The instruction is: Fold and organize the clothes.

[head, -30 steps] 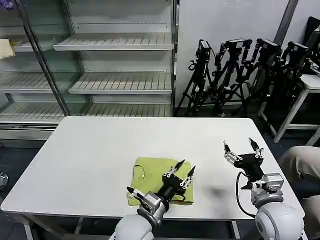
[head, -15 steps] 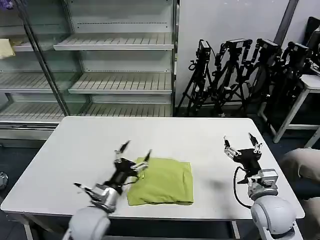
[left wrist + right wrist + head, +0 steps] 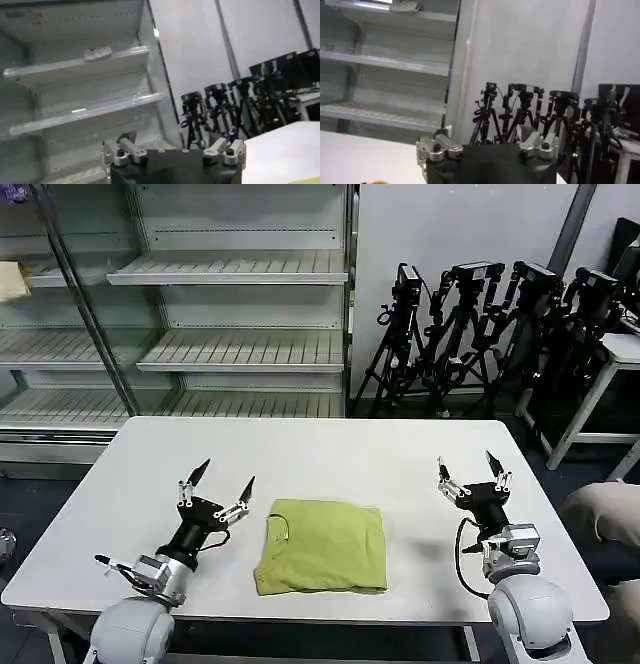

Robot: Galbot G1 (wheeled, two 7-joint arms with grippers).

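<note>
- On the near half of the white rectangular table (image 3: pixel 330 454), roughly at the middle of its width, lies the lime yellow-green short-sleeved T-shirt (image 3: pixel 322 546) of thin soft fabric, folded into a compact, almost square packet.
- The packet lies flat, its round neck showing at the side towards the robot's left, and its near edge sits close to the table's front edge.
- Neither arm touches the T-shirt.
- The left gripper (image 3: pixel 215 486) hovers just beside the shirt on the robot's left, raised above the tabletop, its two fingers spread wide apart and pointing up and away, with nothing between them.
- The right gripper (image 3: pixel 470 476) hangs over the table's right part, well apart from the shirt, its fingers likewise spread wide and empty.
- In the left wrist view the left arm's black gripper base (image 3: pixel 172 167) faces out towards the room.
- Behind the table stands a metal shelving unit with slatted shelves (image 3: pixel 235 309).
- To the right of the shelving, against a pale wall, is a cluster of black camera tripods (image 3: pixel 500 334).
</note>
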